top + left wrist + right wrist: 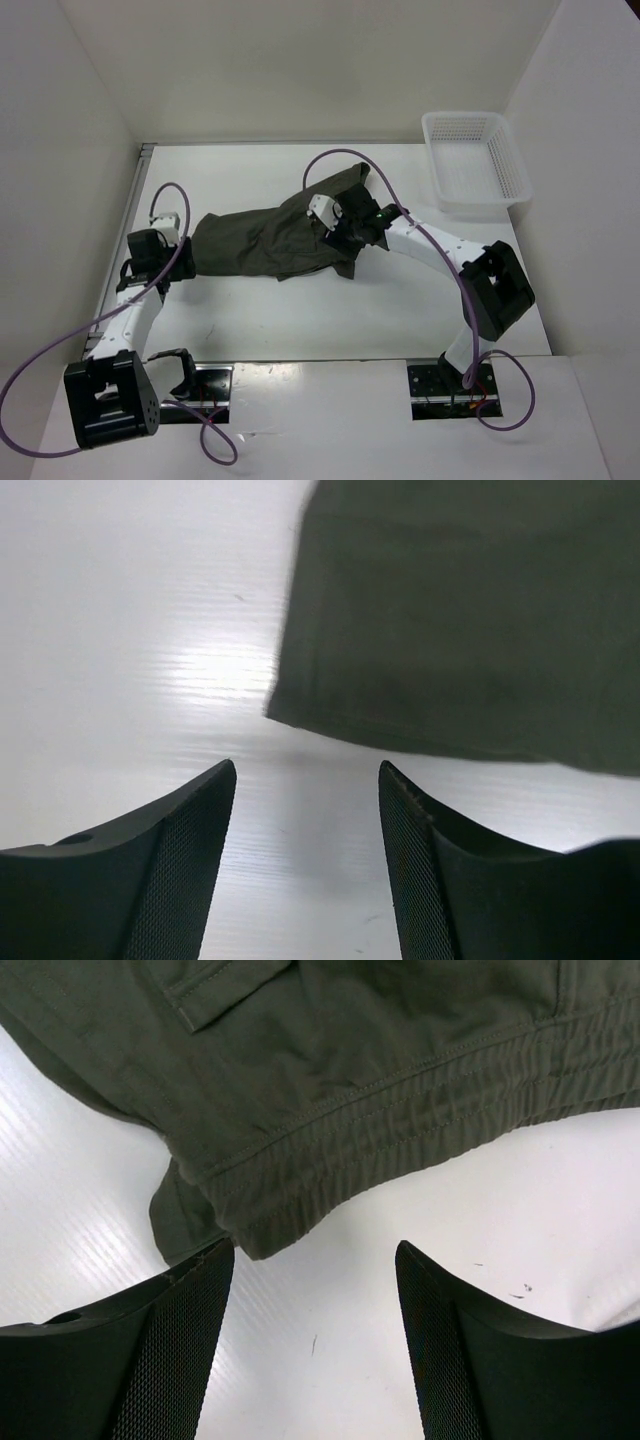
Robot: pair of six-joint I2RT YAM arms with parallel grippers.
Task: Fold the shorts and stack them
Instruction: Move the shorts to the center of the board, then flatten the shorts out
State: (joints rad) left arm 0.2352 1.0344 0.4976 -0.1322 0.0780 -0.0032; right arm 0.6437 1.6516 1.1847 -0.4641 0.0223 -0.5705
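The dark olive-green shorts (270, 235) lie spread across the middle of the table, legs to the left and waistband to the right. My left gripper (185, 260) is open and empty just off the left leg's hem. In the left wrist view the hem corner (300, 705) lies a little ahead of the gripper (307, 775). My right gripper (343, 245) is open and empty, low over the waistband end. In the right wrist view the elastic waistband's corner (270, 1225) lies just ahead of the gripper (315, 1255), near the left fingertip (215, 1260).
A white mesh basket (478, 160) stands at the back right, beside the right wall. White walls close in the table on the left, back and right. Purple cables loop over both arms.
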